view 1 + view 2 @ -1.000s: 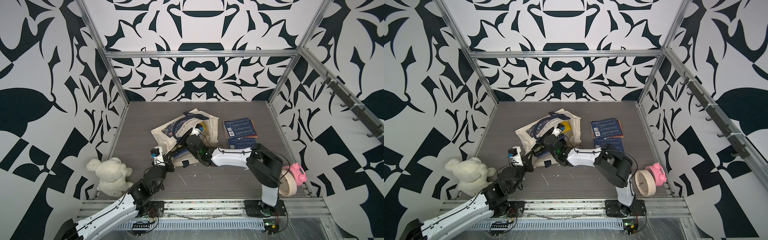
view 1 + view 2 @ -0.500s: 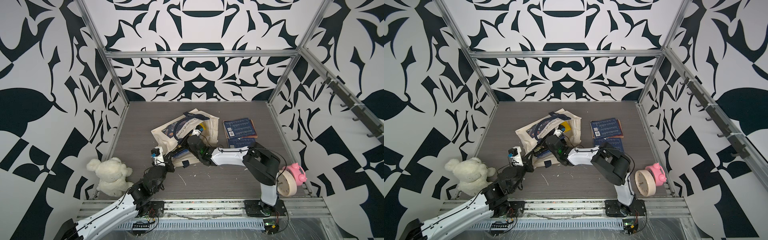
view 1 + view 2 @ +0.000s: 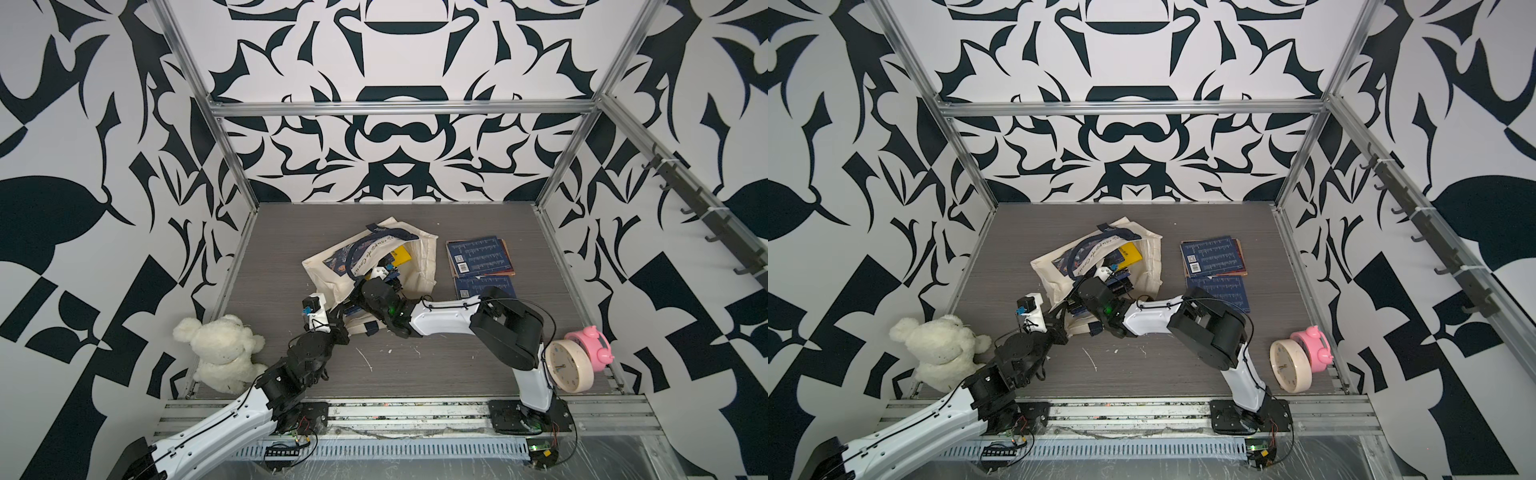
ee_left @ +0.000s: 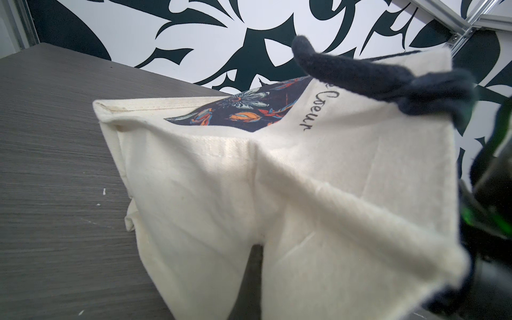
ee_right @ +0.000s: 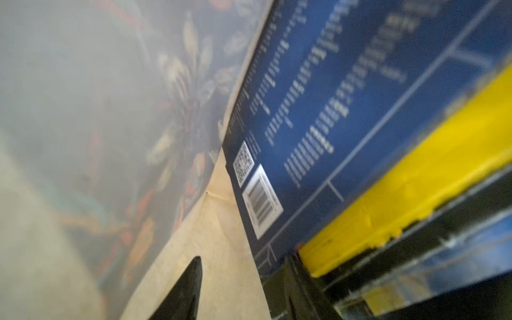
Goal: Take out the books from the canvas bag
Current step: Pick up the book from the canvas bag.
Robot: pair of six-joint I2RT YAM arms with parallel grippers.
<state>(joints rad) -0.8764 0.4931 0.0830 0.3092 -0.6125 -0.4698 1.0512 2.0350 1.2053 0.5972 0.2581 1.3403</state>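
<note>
Canvas bag sits crumpled mid-table, navy strap draped over it. Yellow book and blue book are inside the open bag. Loose books, dark blue, lie flat on the table just right of the bag, not touching it.

Left gripper is clamped tight on the bag's near edge; the wrist view shows fabric pulled toward the camera. Right gripper is inside the bag, fingers partly spread, with cream fabric showing in the gap. The blue book's corner is at one finger; can't tell if it's held.

Plush bear is at the near left. Cream clock and pink alarm clock are at the near right.
</note>
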